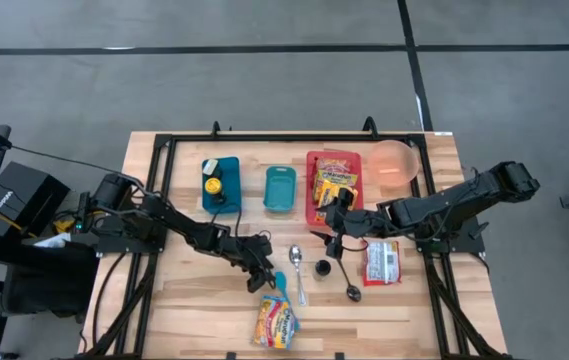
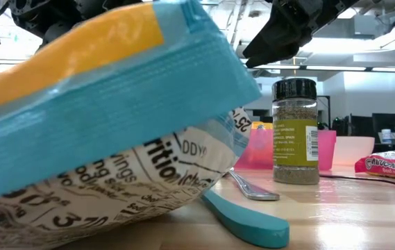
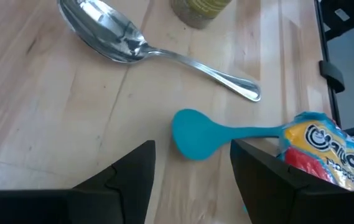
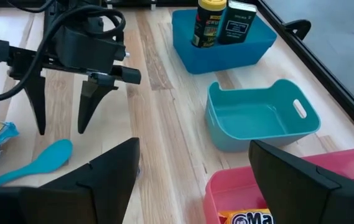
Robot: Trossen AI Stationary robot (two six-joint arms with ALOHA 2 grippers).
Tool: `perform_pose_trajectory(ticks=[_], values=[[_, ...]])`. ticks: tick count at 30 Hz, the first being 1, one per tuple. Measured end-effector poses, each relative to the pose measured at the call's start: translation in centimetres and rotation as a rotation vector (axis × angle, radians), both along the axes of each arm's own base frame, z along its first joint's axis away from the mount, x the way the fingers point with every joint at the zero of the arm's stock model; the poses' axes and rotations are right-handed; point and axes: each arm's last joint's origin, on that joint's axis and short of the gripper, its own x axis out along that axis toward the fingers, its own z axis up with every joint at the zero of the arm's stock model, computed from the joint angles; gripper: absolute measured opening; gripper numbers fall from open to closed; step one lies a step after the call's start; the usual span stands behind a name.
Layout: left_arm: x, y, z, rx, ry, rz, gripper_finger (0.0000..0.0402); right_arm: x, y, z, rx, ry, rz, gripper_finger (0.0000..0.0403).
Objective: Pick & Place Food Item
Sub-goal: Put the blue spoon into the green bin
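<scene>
Here the left gripper (image 1: 262, 272) hangs over the wooden table (image 1: 184, 320) with its two fingers (image 4: 40, 102) spread apart and nothing between them; in the left wrist view the round end of the teal spoon (image 3: 195, 133) lies on the wood in the gap ahead of them, untouched. The snack bag (image 1: 276, 322), yellow and red, lies on top of the teal spoon's handle, on the side away from the bins. A metal spoon (image 1: 298, 272) lies just beside the teal spoon, and a spice jar (image 2: 295, 130) stands upright past that. The right gripper (image 1: 336, 226) waits farther over, near the red bin (image 1: 313, 190), jaws wide and empty.
</scene>
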Motion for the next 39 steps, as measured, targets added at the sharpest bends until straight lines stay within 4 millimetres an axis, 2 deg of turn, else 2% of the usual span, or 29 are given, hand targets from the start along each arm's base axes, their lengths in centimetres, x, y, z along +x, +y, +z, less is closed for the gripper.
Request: perform_pose_trajectory(ticks=[10,18,28,39], values=[[0.6,-0.2,-1.9,-0.002,-0.006,-0.001,0.0204,0.0,0.0,0.0,0.000,-0.001,0.000,0.0297],[1.1,-0.3,-1.5,-0.023,-0.075,-0.008,0.0202,0.0,0.0,0.0,0.002,-0.001,-0.001,0.0297],[1.0,-0.4,-1.9,-0.026,-0.046,-0.022,0.0162,0.0,0.0,0.0,0.006,-0.002,-0.004,0.0297],[1.3,-0.4,-2.7,-0.022,-0.036,-0.019,0.0150,0.0,0.0,0.0,0.006,-0.002,-0.004,0.0297]])
